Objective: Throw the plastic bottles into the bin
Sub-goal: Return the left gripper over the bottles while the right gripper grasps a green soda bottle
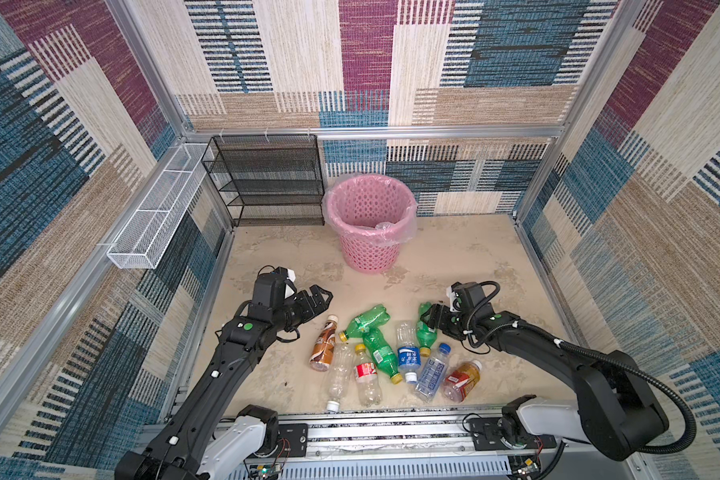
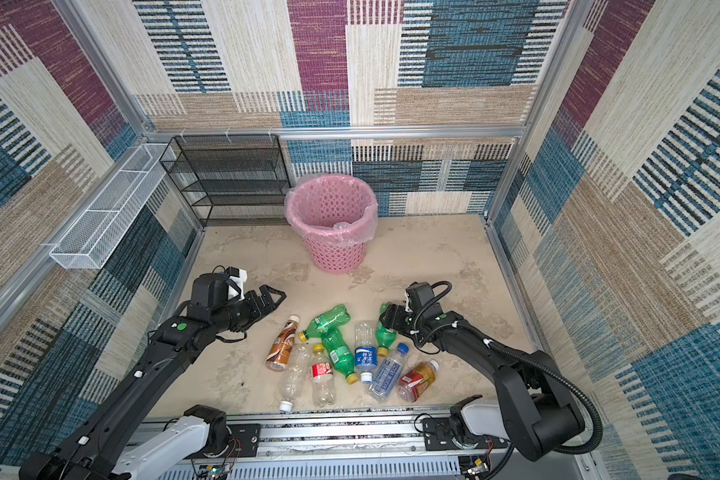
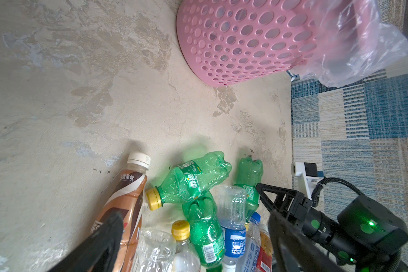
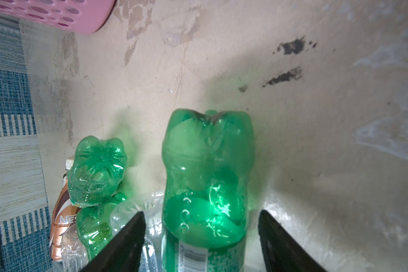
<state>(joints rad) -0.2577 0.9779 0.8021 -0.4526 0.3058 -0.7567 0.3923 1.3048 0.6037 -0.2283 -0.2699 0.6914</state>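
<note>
Several plastic bottles lie in a heap on the beige floor near the front. Among them are a brown-labelled one, two green ones and a blue-labelled one. My right gripper is open around a third green bottle. A gap shows between the bottle and each finger. My left gripper hangs open and empty, left of the heap. The pink bin stands upright at the back, apart from both grippers.
A black mesh rack stands at the back left beside the bin. A long white wire basket hangs on the left wall. Patterned walls close in three sides. A metal rail runs along the front.
</note>
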